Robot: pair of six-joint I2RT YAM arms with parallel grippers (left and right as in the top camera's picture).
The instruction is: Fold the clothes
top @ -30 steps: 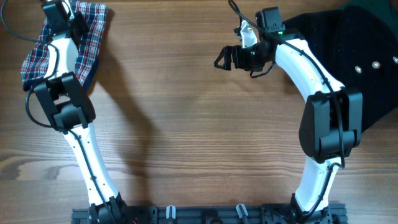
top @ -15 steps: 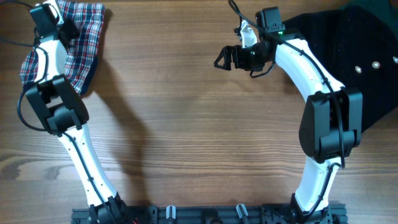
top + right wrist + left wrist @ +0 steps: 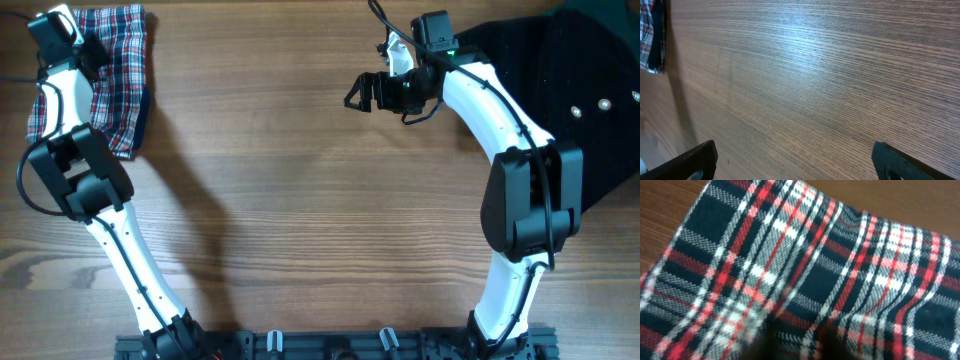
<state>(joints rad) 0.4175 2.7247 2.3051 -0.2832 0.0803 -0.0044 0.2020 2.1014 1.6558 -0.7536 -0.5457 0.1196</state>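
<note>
One plaid garment [image 3: 118, 75] lies bunched at the frame's upper left on the counter [image 3: 300, 200] beneath the left hand [image 3: 80, 45], whose opening I cannot tell, the right hand [image 3: 363, 93] gaping empty at upper centre; lifting with cloth snagged could drag folds open.

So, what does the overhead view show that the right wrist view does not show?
Only the overhead view: the black studded garment at the right edge, and the left gripper at the plaid garment in the far left corner. Only the right wrist view: the wood grain up close, bare between two wide-apart fingers. Both: the wooden table, the right gripper, and the plaid garment, only a strip of it in the wrist view.
</note>
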